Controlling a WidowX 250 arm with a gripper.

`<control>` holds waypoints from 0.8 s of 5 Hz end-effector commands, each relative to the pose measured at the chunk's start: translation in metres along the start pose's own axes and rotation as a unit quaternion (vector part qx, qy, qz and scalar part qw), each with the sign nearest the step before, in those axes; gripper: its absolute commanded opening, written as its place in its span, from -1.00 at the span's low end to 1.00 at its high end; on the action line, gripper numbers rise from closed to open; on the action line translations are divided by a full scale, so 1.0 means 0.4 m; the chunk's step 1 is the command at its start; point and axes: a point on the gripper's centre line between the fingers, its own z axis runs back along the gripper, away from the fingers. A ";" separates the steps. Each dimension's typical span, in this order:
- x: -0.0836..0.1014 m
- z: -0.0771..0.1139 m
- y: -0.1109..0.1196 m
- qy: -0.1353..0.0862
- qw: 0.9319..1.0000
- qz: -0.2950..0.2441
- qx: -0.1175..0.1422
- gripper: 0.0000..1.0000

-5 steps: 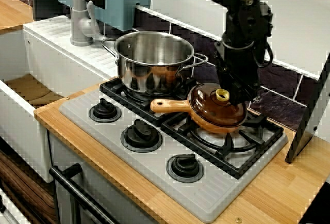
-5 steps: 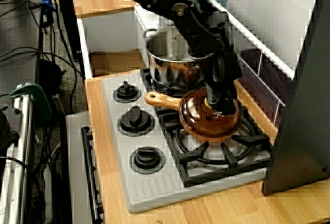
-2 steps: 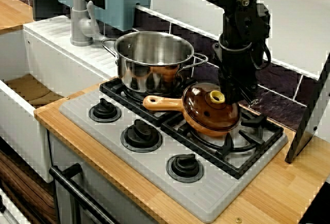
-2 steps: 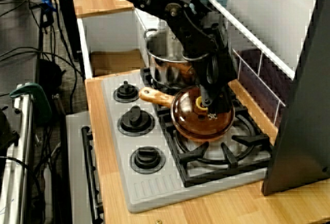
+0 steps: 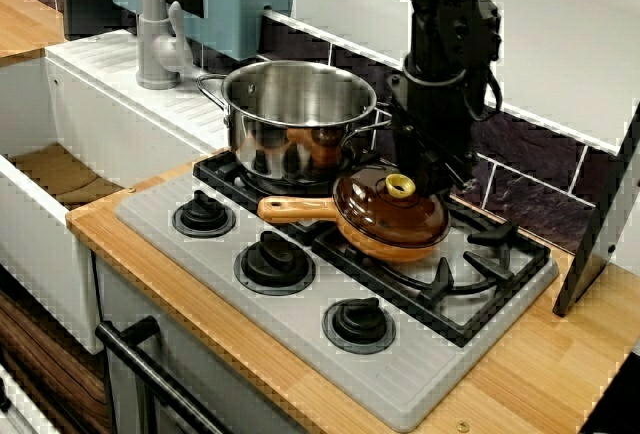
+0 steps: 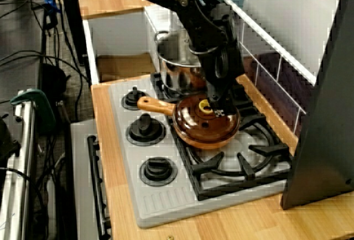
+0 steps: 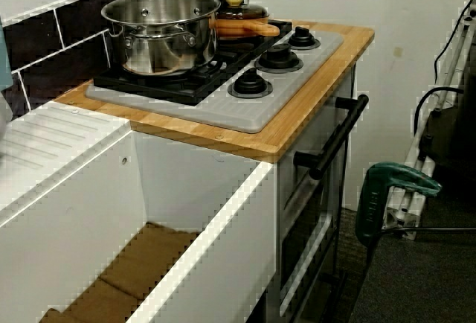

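1. Claw (image 5: 432, 182) state: it hangs slightly tilted from the black arm. Its fingertips are at the lid of a brown glass pan (image 5: 385, 222), tight against the side of the lid's yellow knob (image 5: 400, 186) away from the pan's handle. Neither the view facing the stove nor the view over the stove's end shows whether the fingers are clenched on anything or only touching, so I cannot tell.
2. Under the claw, the pan reaches out toward the front edge. It rests on the black grate (image 5: 485, 254) near the middle of the stove.
3. Away from the claw, on the sink side, the pan's wooden handle (image 5: 295, 210) sticks out roughly level and ends over the edge of the grate.
4. Just beside the claw, on the same side as the handle, a steel pot (image 5: 295, 119) stands on the grate. The pan's rim comes near its wall, but whether they touch cannot be told.
5. In front of the claw, beyond the pan and well apart from it, three black dials (image 5: 273, 258) sit in a row on the grey stove top.
6. Past the pot, well away from the claw, a grey faucet (image 5: 155, 39) rises beside a white sink (image 7: 223, 248).
7. Below it all, a wooden table (image 5: 230, 339) carries the stove. In the view from the sink, only the handle and the top of the lid show past the pot, and the claw is too dark to make out.
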 end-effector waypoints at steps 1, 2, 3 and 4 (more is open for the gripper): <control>-0.012 0.082 0.040 -0.023 1.000 0.015 -0.009 1.00; -0.016 0.092 0.053 -0.025 0.999 0.017 -0.010 1.00; -0.026 0.110 0.056 -0.026 0.999 0.018 -0.016 1.00; -0.041 0.130 0.052 -0.028 0.999 0.019 -0.020 1.00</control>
